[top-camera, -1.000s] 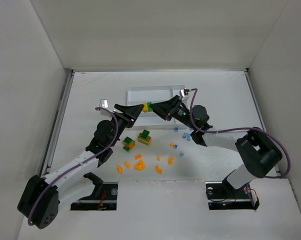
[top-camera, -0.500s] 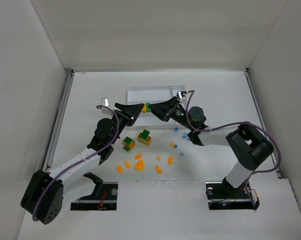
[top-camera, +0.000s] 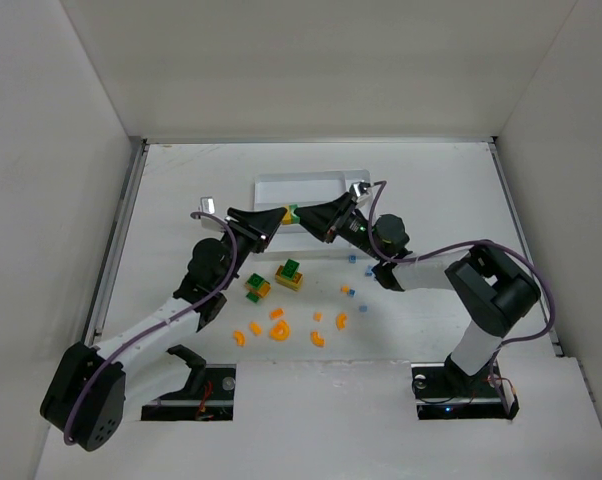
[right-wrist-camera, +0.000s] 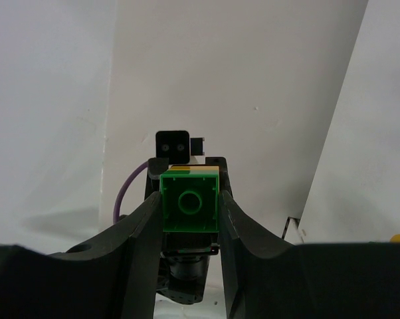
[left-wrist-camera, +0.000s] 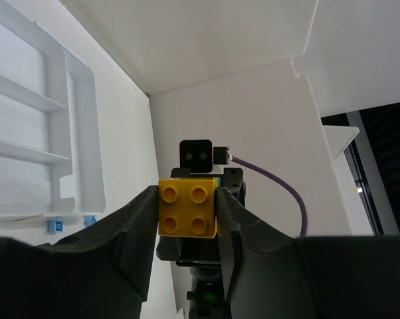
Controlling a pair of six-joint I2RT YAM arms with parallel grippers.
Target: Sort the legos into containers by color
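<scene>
While L gripper [left-wrist-camera: 187,205] clamps yellow brick [left-wrist-camera: 187,210], R gripper [right-wrist-camera: 190,199] grips green brick [right-wrist-camera: 189,203], bricks pressed together.

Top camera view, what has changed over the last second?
The right arm swung its elbow left, and its jaws edged slightly left. The left jaws closed on the yellow brick; the right jaws still clamp the green brick, apparently joined. The loose legos and the tray stayed put.

Left claw [top-camera: 279,216] and right claw [top-camera: 305,214] meet over the tray, a brick stack [top-camera: 292,212] between them, loose legos [top-camera: 289,275] nearer.
</scene>
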